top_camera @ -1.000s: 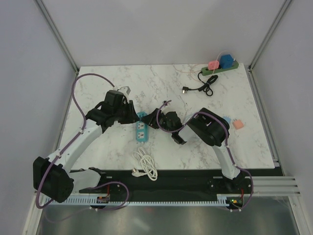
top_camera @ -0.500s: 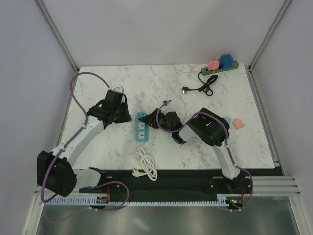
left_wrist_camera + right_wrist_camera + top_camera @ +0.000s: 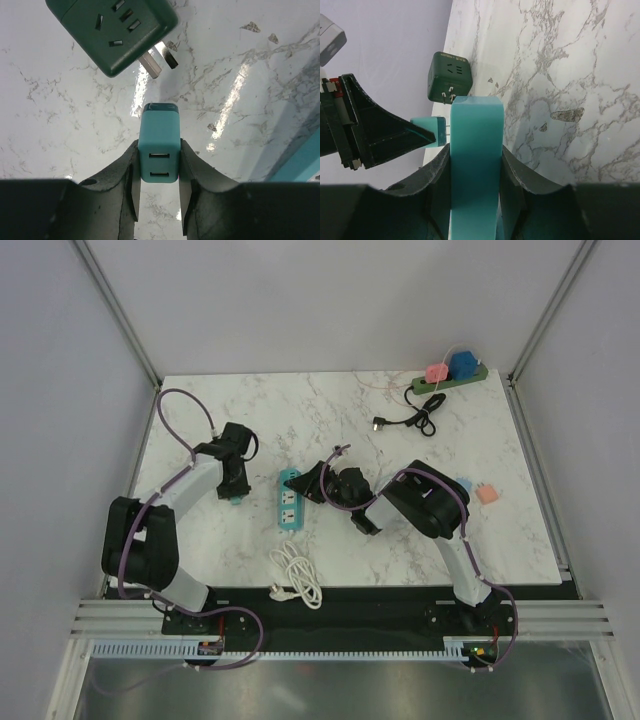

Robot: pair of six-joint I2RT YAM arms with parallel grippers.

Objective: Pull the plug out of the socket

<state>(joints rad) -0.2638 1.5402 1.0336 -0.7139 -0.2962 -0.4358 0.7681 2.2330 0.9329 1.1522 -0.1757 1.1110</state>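
Plug [image 3: 159, 140], pinched in left pincer [image 3: 159, 149], has come away from socket strip [image 3: 474, 172] clamped by right pincer [image 3: 475, 156].

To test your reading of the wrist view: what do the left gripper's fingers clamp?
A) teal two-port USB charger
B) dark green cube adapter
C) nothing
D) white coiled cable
A: the left gripper is shut on the teal USB charger, and the dark green cube adapter lies apart from it.

Marble table [image 3: 300, 410] bears teal strip [image 3: 290, 502], white cord [image 3: 296, 575], black cord [image 3: 418, 420].
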